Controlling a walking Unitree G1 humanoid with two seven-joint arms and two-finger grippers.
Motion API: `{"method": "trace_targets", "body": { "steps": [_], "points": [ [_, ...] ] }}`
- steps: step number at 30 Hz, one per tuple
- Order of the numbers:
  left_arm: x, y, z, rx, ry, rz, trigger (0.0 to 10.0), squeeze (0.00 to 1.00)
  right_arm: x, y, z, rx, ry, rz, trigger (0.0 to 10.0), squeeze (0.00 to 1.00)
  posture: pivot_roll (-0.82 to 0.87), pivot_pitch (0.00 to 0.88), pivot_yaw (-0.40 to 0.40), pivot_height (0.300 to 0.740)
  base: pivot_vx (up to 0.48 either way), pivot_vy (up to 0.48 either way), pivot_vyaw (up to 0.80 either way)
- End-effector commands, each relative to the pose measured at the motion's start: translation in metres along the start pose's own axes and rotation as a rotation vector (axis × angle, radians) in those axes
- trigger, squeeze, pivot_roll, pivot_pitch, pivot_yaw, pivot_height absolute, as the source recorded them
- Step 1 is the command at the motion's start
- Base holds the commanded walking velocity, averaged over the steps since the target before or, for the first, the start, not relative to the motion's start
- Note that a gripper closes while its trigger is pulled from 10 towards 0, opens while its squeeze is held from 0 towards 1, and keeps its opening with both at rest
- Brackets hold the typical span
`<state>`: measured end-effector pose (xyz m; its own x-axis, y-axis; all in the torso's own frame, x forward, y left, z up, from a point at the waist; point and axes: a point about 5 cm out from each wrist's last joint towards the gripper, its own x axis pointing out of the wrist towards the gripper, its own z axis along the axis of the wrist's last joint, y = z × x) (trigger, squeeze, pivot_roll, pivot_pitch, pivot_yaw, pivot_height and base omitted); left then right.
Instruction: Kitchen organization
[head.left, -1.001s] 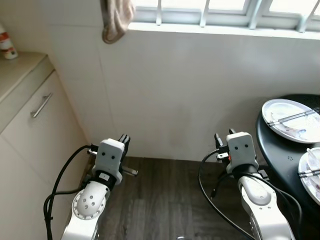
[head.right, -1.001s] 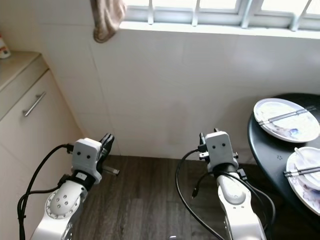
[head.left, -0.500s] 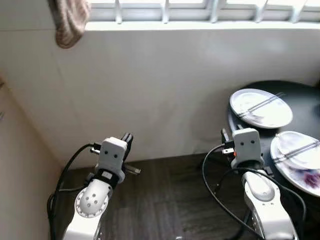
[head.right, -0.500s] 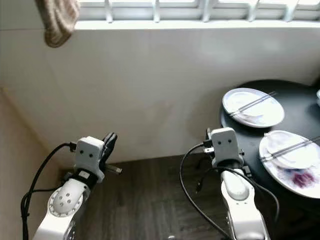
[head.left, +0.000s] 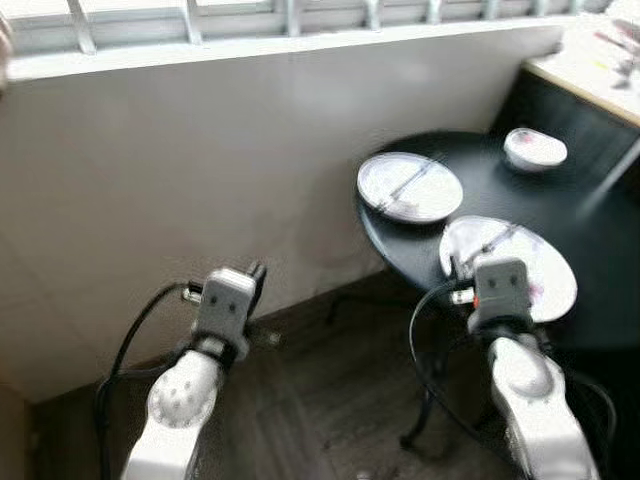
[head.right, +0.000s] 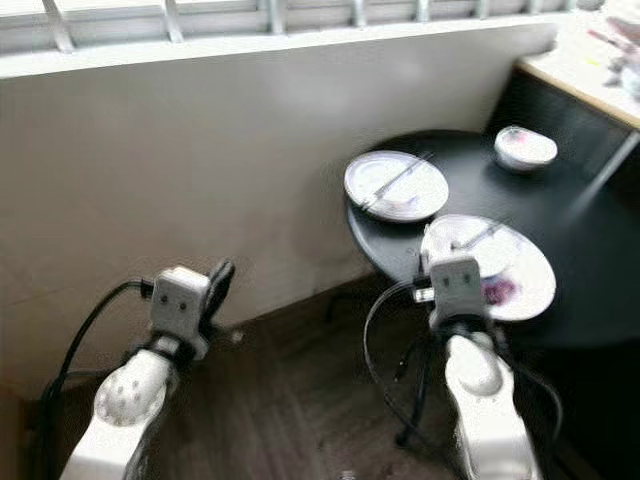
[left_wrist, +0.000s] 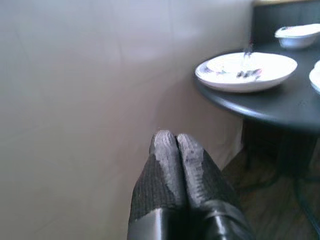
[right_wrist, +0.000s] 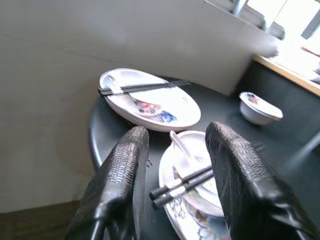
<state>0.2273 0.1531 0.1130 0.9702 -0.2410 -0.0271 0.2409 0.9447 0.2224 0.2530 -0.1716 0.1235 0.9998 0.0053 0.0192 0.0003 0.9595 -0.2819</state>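
Observation:
A round black table (head.left: 600, 200) stands at the right. On it are a white plate (head.left: 410, 187) with black chopsticks across it, a nearer white plate (head.left: 530, 262) holding a bowl, spoon and chopsticks (right_wrist: 182, 185), and a small white bowl (head.left: 535, 148) at the back. My right gripper (right_wrist: 175, 132) is open and empty, held at the table's edge and higher than the nearer plate. My left gripper (left_wrist: 175, 137) is shut on nothing, low in front of the white wall, well left of the table.
A white tiled wall (head.left: 200, 160) runs under a window sill (head.left: 250, 40). Dark wood floor (head.left: 330, 400) lies below. The table's thin black legs (head.left: 435, 400) stand beside my right arm. A dark cabinet with a light counter (head.left: 590, 70) stands behind the table.
The camera has swung to the right: the table sits nearer the middle, and the hanging cloth and left cabinet have left the picture. The right arm has shifted a little; the left arm holds nearly the same pose.

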Motion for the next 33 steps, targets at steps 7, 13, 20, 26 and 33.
{"method": "trace_targets", "body": {
  "steps": [7,13,20,26,33],
  "points": [
    [0.002,-0.004,0.005,-0.014,-0.026,-0.013,10.0,0.0,0.008,-0.019,0.011,0.047,-0.037,-0.065,10.0,0.0,-0.08,0.032,-0.03,0.74,0.0,0.0,0.0],
    [0.003,-0.004,0.005,-0.011,-0.024,-0.016,10.0,0.0,0.027,-0.052,0.01,0.229,-0.013,-0.185,10.0,0.0,-0.08,0.029,-0.03,0.74,0.0,0.0,0.0],
    [0.004,-0.005,0.005,-0.009,-0.026,-0.015,10.0,0.0,0.035,-0.066,0.015,0.325,-0.044,-0.188,10.0,1.0,-0.07,0.027,-0.036,0.74,0.0,0.0,0.0],
    [0.005,-0.006,0.005,-0.011,-0.028,-0.012,10.0,0.0,0.045,-0.058,0.002,0.647,0.059,-0.133,10.0,1.0,-0.07,0.025,-0.04,0.74,0.0,0.0,0.0],
    [0.007,-0.007,0.006,-0.009,-0.028,-0.011,10.0,0.0,0.063,-0.063,0.002,0.91,0.117,-0.099,10.0,1.0,-0.06,0.023,-0.042,0.74,0.0,0.0,0.0]
  ]
}}
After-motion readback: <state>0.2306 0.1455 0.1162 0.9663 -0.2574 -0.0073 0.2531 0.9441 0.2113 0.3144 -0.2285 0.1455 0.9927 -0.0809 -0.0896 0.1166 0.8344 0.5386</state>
